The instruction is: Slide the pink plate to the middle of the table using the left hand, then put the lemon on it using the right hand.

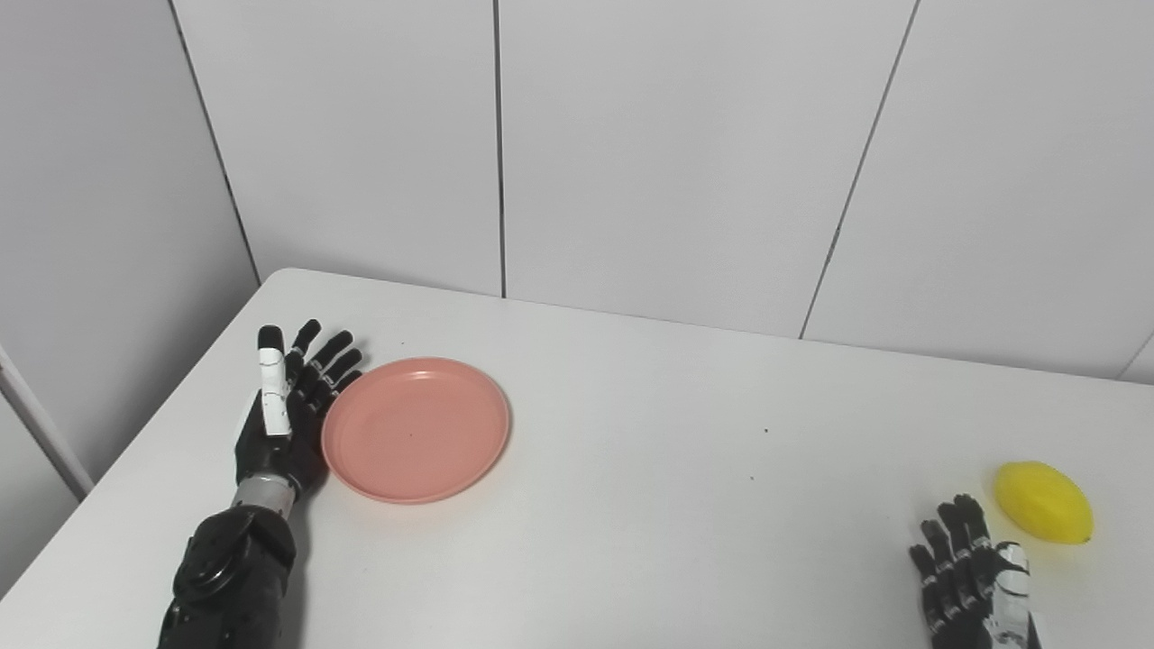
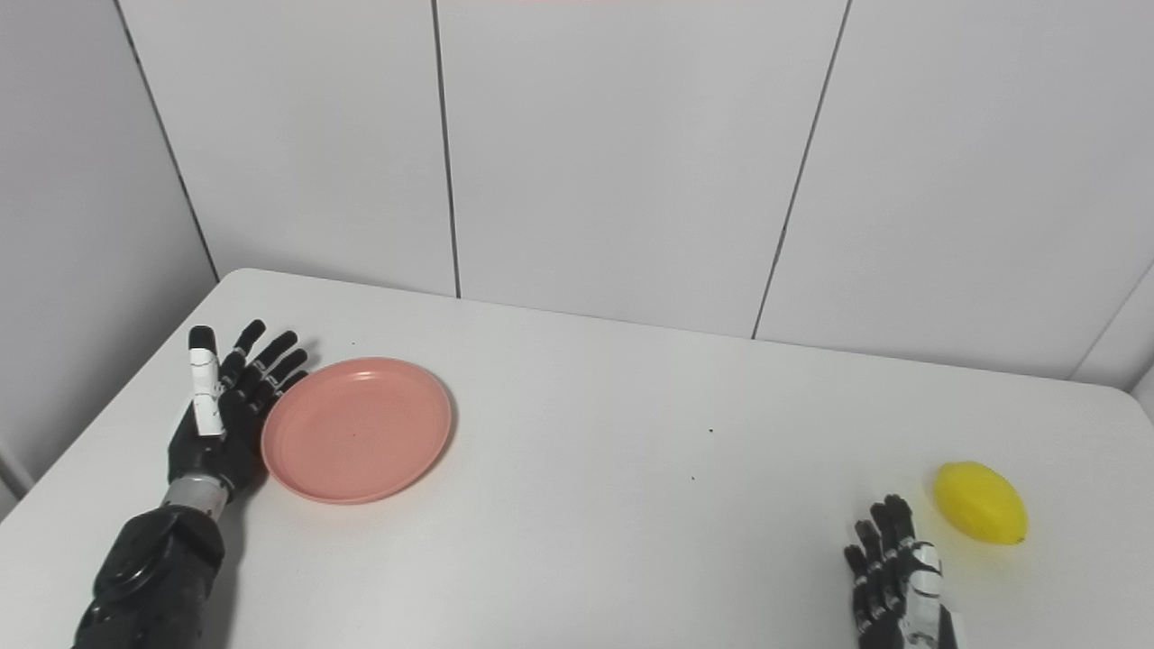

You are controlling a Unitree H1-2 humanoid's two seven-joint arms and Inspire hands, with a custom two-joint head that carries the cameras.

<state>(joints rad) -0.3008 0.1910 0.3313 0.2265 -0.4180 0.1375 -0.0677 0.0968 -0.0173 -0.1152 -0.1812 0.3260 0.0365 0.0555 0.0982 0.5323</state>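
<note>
Pink plate (image 1: 416, 430) one, lemon (image 1: 1043, 502) one, left robot hand (image 1: 287, 416) and right robot hand (image 1: 972, 579) both spread, empty.

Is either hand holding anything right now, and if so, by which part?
Nothing is held. The left hand is open against the pink plate's left rim; the right hand is open beside the lemon.

White table (image 1: 685, 505), grey panelled wall (image 1: 685, 153).

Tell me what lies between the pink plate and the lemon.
Only bare white table between pink plate and lemon, apart from a few tiny dark specks and the right hand's fingers just left of the lemon; both eye views show it.
</note>
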